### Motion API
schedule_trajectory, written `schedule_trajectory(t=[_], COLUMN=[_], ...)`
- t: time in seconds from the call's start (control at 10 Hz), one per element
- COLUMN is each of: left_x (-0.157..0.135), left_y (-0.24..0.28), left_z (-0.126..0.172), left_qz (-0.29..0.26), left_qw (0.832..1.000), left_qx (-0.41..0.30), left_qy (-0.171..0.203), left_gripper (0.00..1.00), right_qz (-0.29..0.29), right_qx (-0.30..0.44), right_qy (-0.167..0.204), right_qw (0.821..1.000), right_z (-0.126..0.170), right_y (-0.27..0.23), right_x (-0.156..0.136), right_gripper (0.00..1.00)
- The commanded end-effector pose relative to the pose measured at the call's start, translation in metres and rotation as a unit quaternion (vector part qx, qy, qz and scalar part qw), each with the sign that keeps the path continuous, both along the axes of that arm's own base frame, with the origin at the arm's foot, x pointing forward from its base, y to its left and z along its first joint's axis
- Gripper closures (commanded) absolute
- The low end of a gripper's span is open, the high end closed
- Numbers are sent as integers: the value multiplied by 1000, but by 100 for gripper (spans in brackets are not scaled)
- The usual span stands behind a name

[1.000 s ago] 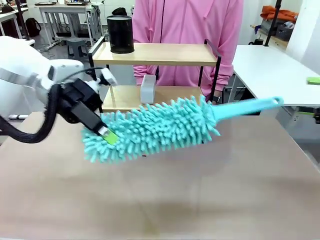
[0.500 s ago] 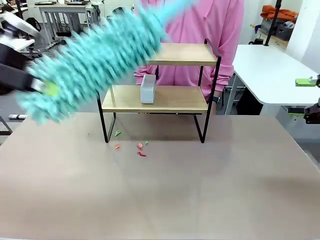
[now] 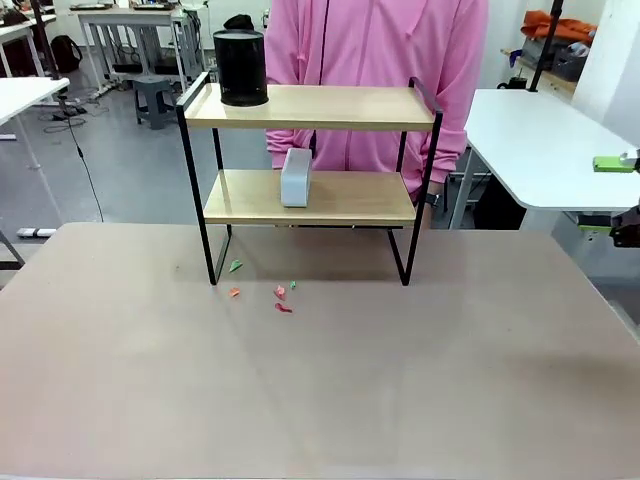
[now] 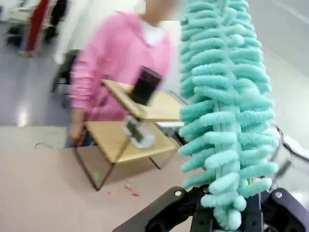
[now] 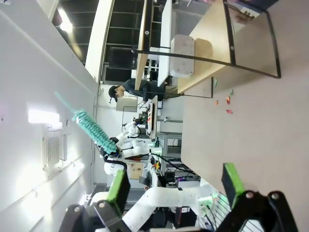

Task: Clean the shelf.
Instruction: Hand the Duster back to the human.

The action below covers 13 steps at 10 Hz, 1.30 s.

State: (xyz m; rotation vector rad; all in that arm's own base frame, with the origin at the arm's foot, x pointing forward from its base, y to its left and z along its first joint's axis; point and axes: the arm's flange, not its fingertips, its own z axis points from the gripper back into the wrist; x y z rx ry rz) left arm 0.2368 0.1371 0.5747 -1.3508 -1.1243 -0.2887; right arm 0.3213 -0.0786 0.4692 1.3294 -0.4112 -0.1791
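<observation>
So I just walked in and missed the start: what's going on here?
The left claw is shut on a teal duster, held upright and well away from the shelf. The shelf stands on the brown table with a black can on its top board and a small white box on the lower one. Coloured scraps lie on the table by its legs. The right claw is open. A person in pink stands behind.
</observation>
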Motion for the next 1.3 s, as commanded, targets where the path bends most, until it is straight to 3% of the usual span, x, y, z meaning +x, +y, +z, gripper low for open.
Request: schedule_trajectory(t=[0.0, 0.1, 0.2, 0.5, 0.9, 1.0, 1.1, 1.2], left_x=[-8, 5, 21, 60, 106, 122, 137, 107], left_y=[-13, 0, 13, 28, -2, -13, -22, -12], left_z=[-60, -77, -91, -136, -161, -163, -163, -172], left_qz=[109, 139, 128, 77, -17, -10, -6, -6], left_qw=[981, 968, 957, 927, 909, 902, 892, 911], left_qx=[-113, -98, -98, -106, -38, -26, -16, -45], left_qy=[116, 184, 242, 350, 415, 431, 452, 410], left_gripper=[100, 100, 100, 100, 100, 100, 88, 88], right_qz=[3, 3, 3, 3, 3, 3, 3, 3], right_qx=[-3, -3, -3, -3, -3, -3, -3, -3], right_qy=[-5, -5, -5, -5, -5, -5, -5, -5], right_qw=[1000, 1000, 1000, 1000, 1000, 1000, 1000, 1000], right_z=[0, 0, 0, 0, 0, 0, 0, 0], right_y=[0, 0, 0, 0, 0, 0, 0, 0], right_x=[-4, -4, -4, -4, -4, -4, -4, -4], right_gripper=[0, 0, 0, 0, 0, 0, 0, 0])
